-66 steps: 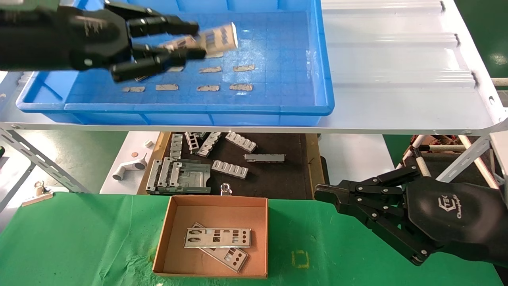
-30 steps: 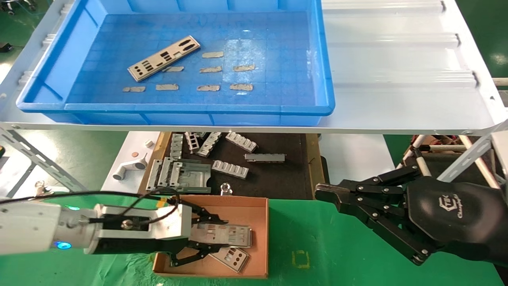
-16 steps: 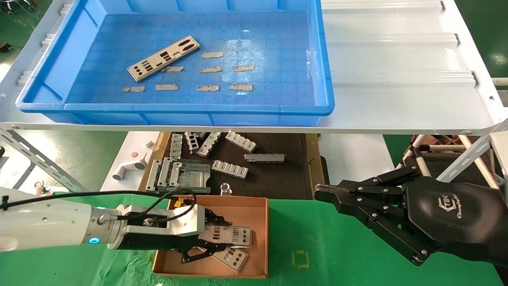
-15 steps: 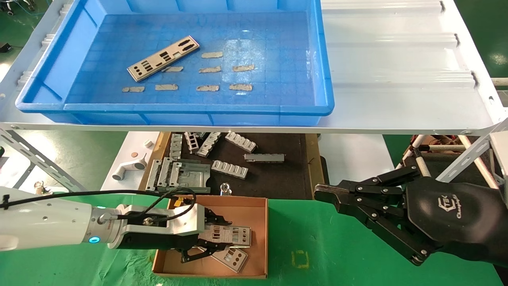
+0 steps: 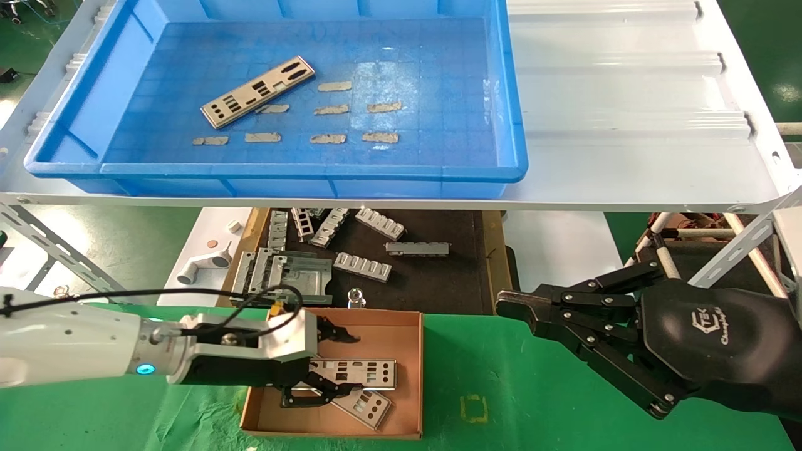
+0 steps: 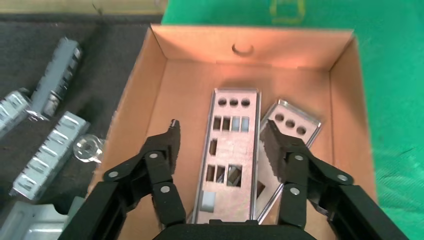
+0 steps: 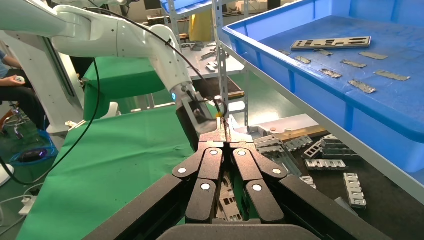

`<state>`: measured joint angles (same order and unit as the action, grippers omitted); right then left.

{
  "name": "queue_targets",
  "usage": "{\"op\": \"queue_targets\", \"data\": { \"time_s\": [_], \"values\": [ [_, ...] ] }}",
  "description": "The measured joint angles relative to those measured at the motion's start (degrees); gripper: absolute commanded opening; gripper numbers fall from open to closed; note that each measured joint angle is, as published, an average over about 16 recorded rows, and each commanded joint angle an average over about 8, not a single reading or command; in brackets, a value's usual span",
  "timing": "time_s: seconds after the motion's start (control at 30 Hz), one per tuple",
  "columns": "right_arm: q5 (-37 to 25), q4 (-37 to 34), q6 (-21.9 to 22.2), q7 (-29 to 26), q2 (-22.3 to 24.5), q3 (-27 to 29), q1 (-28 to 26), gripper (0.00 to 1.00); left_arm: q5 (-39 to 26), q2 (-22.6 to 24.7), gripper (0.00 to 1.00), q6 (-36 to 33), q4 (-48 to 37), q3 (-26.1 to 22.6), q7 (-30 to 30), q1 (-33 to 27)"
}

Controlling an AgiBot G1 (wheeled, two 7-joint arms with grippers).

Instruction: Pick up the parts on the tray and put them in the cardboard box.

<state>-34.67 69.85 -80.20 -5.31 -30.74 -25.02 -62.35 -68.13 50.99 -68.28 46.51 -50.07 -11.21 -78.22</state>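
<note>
Two silver parts lie crossed in the cardboard box (image 5: 388,332): the upper plate (image 5: 366,373) rests flat over the lower plate (image 5: 369,407). My left gripper (image 5: 346,365) hangs low over the box, open, its fingers on either side of the upper plate and holding nothing. From the left wrist, the left gripper (image 6: 221,131) straddles the upper plate (image 6: 230,150) beside the lower plate (image 6: 292,120) inside the box (image 6: 185,90). Another part (image 5: 258,92) lies on the blue tray (image 5: 313,170). My right gripper (image 5: 504,305) is shut and empty, parked right of the box.
Several greyish tape strips (image 5: 329,139) are stuck to the tray floor. The tray sits on a white shelf (image 5: 626,125). Below it, a black mat (image 5: 438,275) carries grey ribbed brackets (image 5: 363,266). The box stands on a green cloth (image 5: 532,401).
The left arm came down from the tray to the box. Over the last second its jaws opened, let go of the upper plate and drew back slightly. The right arm has not moved.
</note>
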Motion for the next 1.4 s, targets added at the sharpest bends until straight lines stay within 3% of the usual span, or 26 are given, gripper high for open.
{"op": "queue_targets", "data": {
  "time_s": [0.07, 0.3, 0.33, 1.4],
  "values": [
    [0.0, 0.0, 0.0, 0.0, 0.0, 0.0, 0.0, 0.04, 0.56, -0.33, 1.0, -0.61, -0.06, 0.31, 0.14, -0.03],
    [0.0, 0.0, 0.0, 0.0, 0.0, 0.0, 0.0, 0.91, 3.03, -1.91, 1.0, -2.83, 1.07, 2.37, 1.49, 0.65],
    [0.0, 0.0, 0.0, 0.0, 0.0, 0.0, 0.0, 0.99, 3.39, -2.11, 1.0, -3.09, 1.33, 2.76, 1.82, 0.83],
    [0.0, 0.0, 0.0, 0.0, 0.0, 0.0, 0.0, 1.0, 16.12, -9.77, 1.0, -11.05, 15.56, 20.12, 12.98, 9.59]
  ]
}}
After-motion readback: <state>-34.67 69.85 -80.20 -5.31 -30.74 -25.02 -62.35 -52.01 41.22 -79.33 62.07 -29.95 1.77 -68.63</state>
